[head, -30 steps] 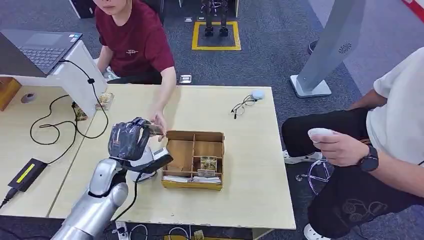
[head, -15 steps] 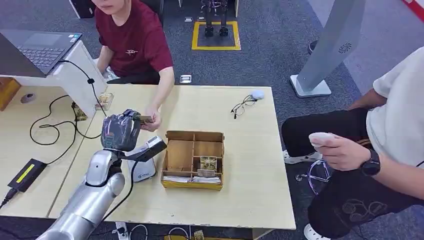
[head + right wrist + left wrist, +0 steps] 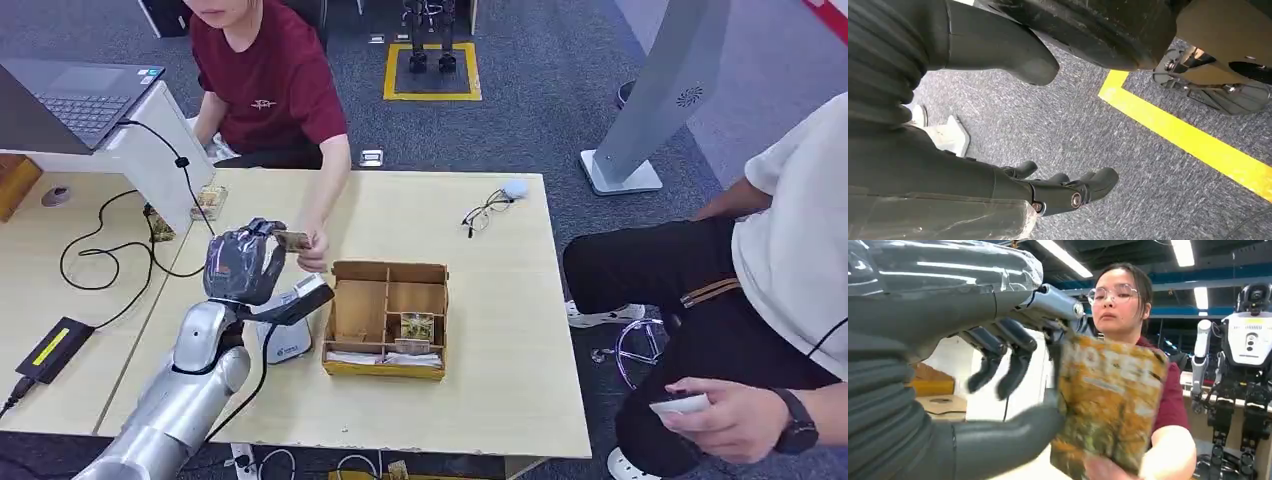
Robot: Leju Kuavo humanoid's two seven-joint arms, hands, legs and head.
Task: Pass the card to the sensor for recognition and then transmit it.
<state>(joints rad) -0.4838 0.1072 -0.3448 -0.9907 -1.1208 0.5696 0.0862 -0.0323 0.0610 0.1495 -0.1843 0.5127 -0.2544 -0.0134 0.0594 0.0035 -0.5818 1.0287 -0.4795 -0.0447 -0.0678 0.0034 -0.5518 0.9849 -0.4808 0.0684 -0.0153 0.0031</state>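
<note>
My left hand [image 3: 240,265] is raised above the table's left part, wrapped in clear film. It is open, with a yellow-orange card [image 3: 292,240] at its fingertips. The left wrist view shows the card [image 3: 1108,405] printed with large letters, upright in front of my left hand [image 3: 998,365]. The person in the dark red shirt reaches across, and their hand [image 3: 314,250] holds the card's far end. The white card sensor [image 3: 290,325] stands on the table just below my left hand. My right hand [image 3: 1068,192] hangs over grey carpet, fingers apart, holding nothing.
A wooden compartment box [image 3: 388,272] with cards in it sits right of the sensor. Glasses [image 3: 487,210] lie at the table's far side. Cables and a laptop [image 3: 80,95] are on the left desk. A seated person's hand [image 3: 725,420] holds a white object at lower right.
My left hand moved off the sensor toward the person in red, carrying the card. Their hand has come onto the card. The person on the right lowered their hand.
</note>
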